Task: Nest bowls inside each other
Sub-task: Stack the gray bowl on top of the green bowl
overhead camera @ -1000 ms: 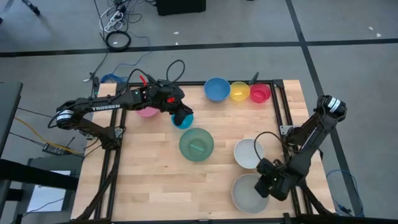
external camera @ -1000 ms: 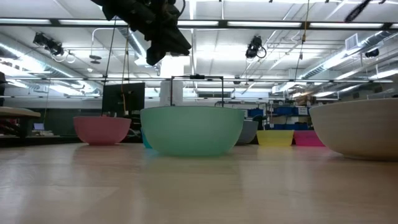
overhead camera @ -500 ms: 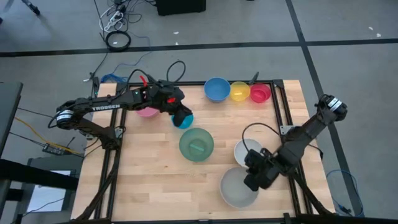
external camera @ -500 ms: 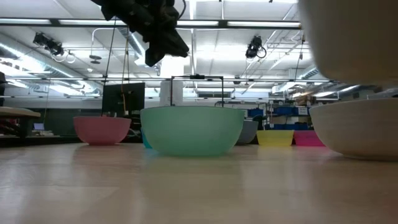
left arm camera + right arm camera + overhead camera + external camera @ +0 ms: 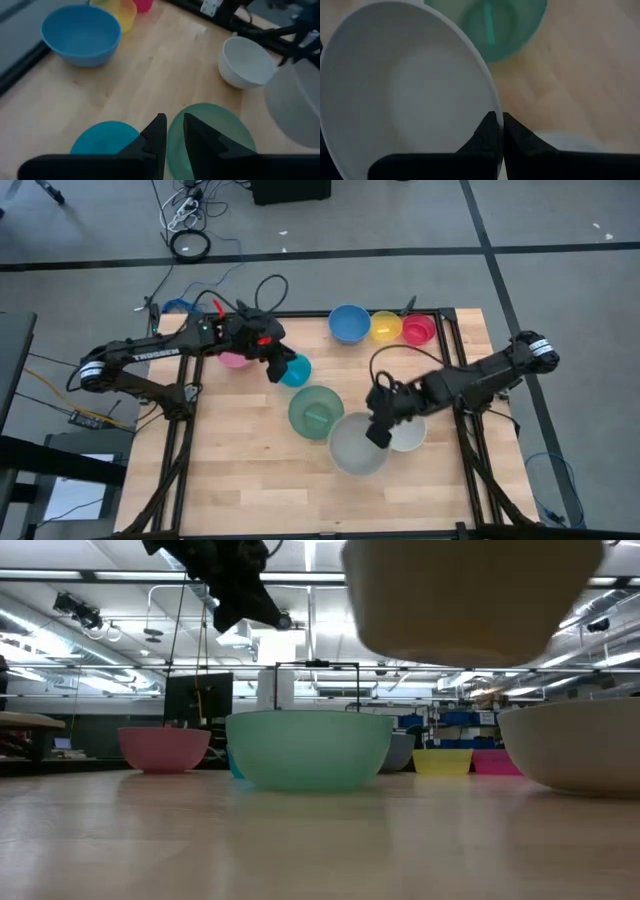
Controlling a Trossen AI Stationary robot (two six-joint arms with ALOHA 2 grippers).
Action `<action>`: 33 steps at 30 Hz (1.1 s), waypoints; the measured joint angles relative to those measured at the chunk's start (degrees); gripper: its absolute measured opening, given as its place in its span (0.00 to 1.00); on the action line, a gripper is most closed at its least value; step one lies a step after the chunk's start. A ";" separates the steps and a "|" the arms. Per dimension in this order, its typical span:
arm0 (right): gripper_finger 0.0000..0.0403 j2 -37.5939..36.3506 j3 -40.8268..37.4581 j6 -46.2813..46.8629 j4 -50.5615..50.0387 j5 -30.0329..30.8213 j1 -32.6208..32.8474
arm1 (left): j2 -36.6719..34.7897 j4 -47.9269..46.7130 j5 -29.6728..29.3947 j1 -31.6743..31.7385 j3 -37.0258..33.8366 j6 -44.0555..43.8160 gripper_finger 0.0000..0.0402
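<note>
Low view shows what the overhead cannot: the large round grey plastic bowl (image 5: pixel 470 600) hangs clear above the wooden surface (image 5: pixel 240 470), air under it. Overhead shows layout: right hand (image 5: pixel 378 430) clenched on grey bowl's (image 5: pixel 357 444) rim, bowl between the round green plastic bowl (image 5: pixel 316 411) and the round white plastic bowl (image 5: pixel 405 432), partly overlapping the white one. Right wrist view: rim pinched between the two dark fingers (image 5: pixel 487 132), green bowl just beyond.

Far edge: blue plastic bowl (image 5: pixel 348 323), small yellow bowl (image 5: pixel 386 327), small red bowl (image 5: pixel 417 330) in a row, touching or nearly. Near-left of surface is bare wood, most open room there.

Left hand (image 5: pixel 275 367) hovers above the small cyan bowl (image 5: pixel 296 370), beside the small pink bowl (image 5: pixel 235 359); fingers nearly together w/ narrow gap, grasping nothing. Left wrist view: cyan bowl under the fingertips, green bowl next to it.
</note>
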 joint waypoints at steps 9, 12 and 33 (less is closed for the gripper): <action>0.00 0.00 0.00 -9.76 6.24 -4.16 -10.41 | -4.83 -2.65 -3.00 0.02 -0.02 0.20 0.18; 0.00 0.00 0.00 -12.16 7.87 -5.16 -13.02 | -5.84 -3.06 -3.27 0.02 -0.02 0.19 0.18; 0.00 16.63 11.84 -25.50 16.01 -13.92 -19.78 | -11.96 -6.36 -5.11 -0.04 -0.01 -1.69 0.18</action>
